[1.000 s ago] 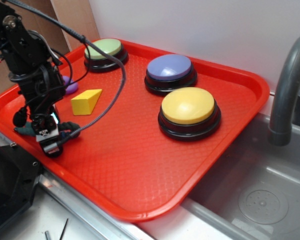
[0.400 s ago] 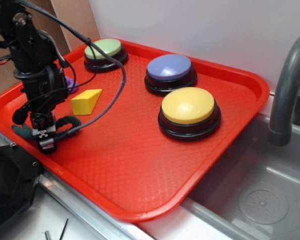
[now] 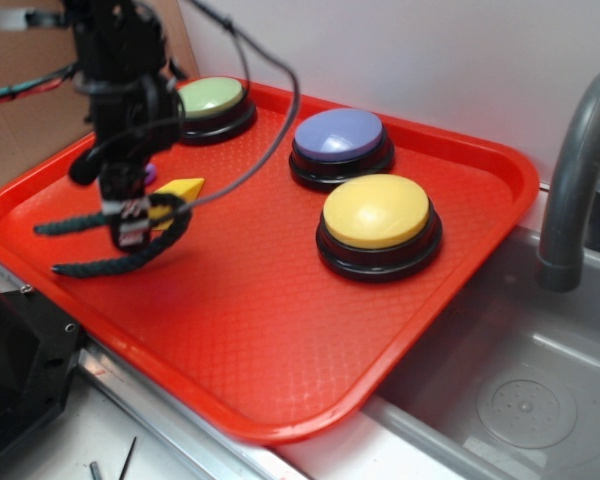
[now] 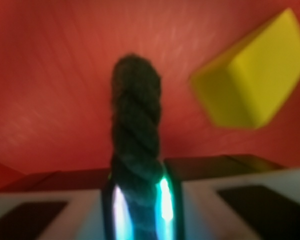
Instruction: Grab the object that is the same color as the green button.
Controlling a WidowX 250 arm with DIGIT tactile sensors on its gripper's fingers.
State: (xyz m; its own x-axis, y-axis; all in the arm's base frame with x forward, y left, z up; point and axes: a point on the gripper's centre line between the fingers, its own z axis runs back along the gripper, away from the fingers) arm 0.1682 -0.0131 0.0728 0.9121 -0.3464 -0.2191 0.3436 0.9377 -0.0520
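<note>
The fingers (image 4: 162, 202) are clamped on the rope (image 3: 110, 262), pinching it between them; the gripper (image 3: 132, 228) holds it above the red tray (image 3: 280, 340), its ends drooping left and down. Just behind the gripper lies the yellow wedge (image 3: 180, 189), blurred in the wrist view. The green button (image 3: 212, 100) sits at the tray's far corner.

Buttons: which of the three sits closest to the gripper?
The yellow-topped button, to the right of the gripper. The purple-topped button and green button sit farther away.
</note>
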